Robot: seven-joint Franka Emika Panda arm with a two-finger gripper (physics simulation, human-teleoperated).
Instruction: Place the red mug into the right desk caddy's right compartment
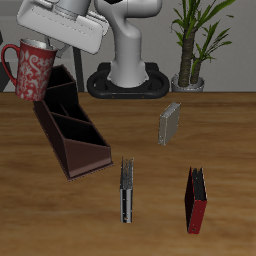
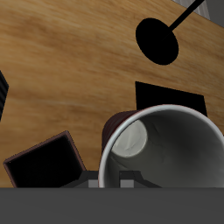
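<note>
The wooden table (image 1: 220,130) spread wide beneath me, and my own white arm (image 1: 130,45) rose from its base at the far side. On the table lay the right desk caddy (image 1: 70,130), a long maroon-brown tray split by dividers into three sections, running at an angle from the back toward the front edge. Its right compartment (image 1: 60,95), the squarish end with the tallest walls, sat at the farther end, just beside what I carried.

I held the red mug (image 1: 32,70) up in the air, clear of the table, close beside that tall-walled end of the caddy. It hung roughly upright with a slight tilt, its loop handle pointing away from the caddy. From my wrist view I looked straight down into the mug (image 2: 162,153): a pale grey rim and a light grey inside, with the caddy's open compartment showing to the left of it.

My fingers (image 1: 45,45) were clamped on the mug's rim, though their tips were mostly hidden by my hand's casing.

Farther along the table stood a red book (image 1: 196,200) near the front edge, a dark book (image 1: 127,192) beside it, and a small grey book (image 1: 169,123) upright farther back.
</note>
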